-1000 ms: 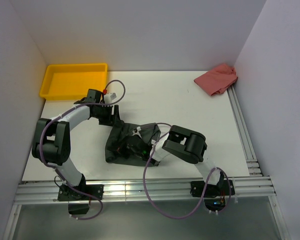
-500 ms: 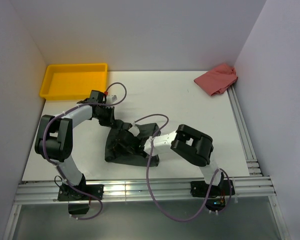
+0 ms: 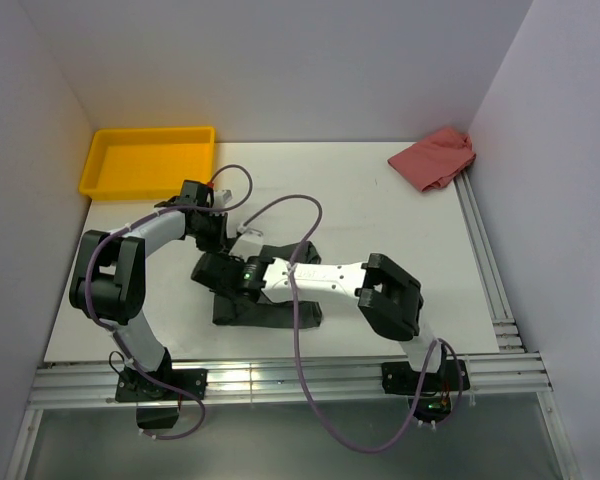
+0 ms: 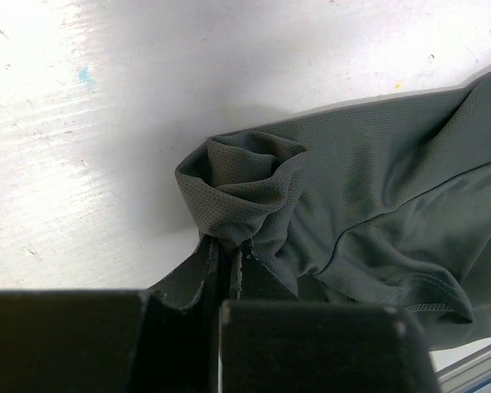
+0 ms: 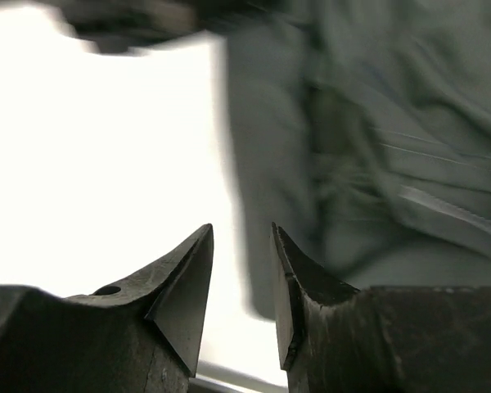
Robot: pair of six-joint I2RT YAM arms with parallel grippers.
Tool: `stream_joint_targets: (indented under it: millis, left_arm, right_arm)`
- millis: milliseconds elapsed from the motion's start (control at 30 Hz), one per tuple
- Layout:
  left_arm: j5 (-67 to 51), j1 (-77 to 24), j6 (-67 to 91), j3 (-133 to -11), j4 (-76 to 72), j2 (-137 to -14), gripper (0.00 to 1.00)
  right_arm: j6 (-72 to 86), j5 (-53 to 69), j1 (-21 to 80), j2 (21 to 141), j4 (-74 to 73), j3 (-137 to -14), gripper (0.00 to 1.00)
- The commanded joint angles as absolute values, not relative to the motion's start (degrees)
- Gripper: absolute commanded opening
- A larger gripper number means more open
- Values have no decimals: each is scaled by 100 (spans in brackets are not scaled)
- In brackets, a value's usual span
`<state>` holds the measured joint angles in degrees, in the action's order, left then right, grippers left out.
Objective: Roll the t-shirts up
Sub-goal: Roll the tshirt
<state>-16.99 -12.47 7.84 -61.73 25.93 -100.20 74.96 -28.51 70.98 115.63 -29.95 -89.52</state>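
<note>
Your left jaws are clamped on a bunched fold of the t-shirt (image 4: pixel 368 188), which lies crumpled on the desk (image 3: pixel 380 230) between both arms. Your right jaws stand apart, empty, at its edge.

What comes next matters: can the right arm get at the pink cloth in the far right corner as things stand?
Probably yes. The right gripper is open and empty, by the dark t-shirt, and nothing lies on the table between it and the pink cloth; the far corner may be a stretch.
</note>
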Motion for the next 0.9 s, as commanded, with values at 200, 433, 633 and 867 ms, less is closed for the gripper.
stream_joint_targets:
  millis: [200, 433, 633, 867]
  left_arm:
    - [-1503, -1248, 773, -6319, 2558, -9826, 0]
    - [-1538, -1248, 756, -6328, 2575, -9852, 0]
    - [-1582, -1248, 756, -6346, 2584, -9905, 0]
    - [-1573, -1248, 765, -6346, 2575, -9914, 0]
  right_arm:
    - [6908, -3559, 7216, 12664, -4517, -10845, 43]
    - [6750, -3525, 7225, 13201, -4922, -11514, 46]
    - [6724, -3393, 7330, 13368, -4983, -11584, 48]
    - [6838, -3366, 7470, 13404, -5159, -11549, 52]
